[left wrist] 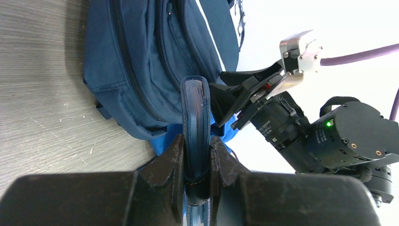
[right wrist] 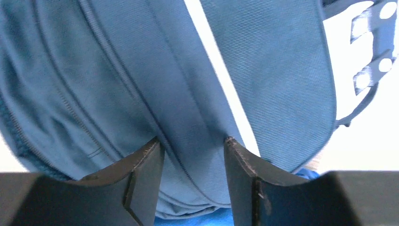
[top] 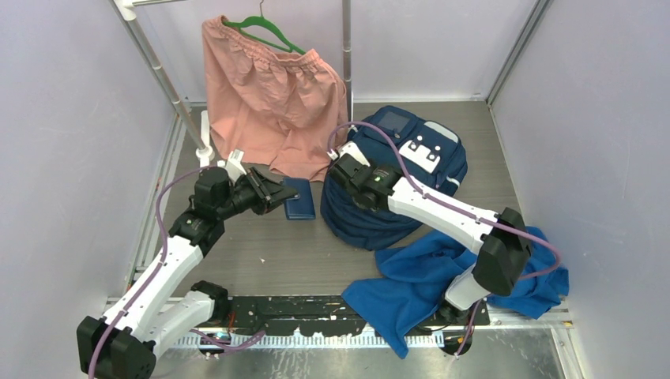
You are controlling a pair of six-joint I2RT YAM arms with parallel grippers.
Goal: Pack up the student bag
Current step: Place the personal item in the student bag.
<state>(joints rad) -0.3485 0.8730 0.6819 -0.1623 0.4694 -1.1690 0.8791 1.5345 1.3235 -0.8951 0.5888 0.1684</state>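
Wallet (top: 299, 198) just left of the student bag (top: 363, 225), cloth (top: 419, 276) in front of it, hanging shorts (top: 272, 103) behind the wallet

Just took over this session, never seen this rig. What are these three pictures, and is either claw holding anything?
Two white robot arms are bolted at the near edge of a table; each ends in a two-finger gripper. The wide picture looks down from above and behind them. The other two come from wrist cameras, so the dark prongs at the bottom are each arm's own fingers. On the table lie a navy backpack and a blue cloth; pink shorts hang on a rack behind. The left gripper is clamped on a small navy wallet. The right gripper rests against the backpack, fingers apart with fabric between; whether it pinches, I cannot tell.
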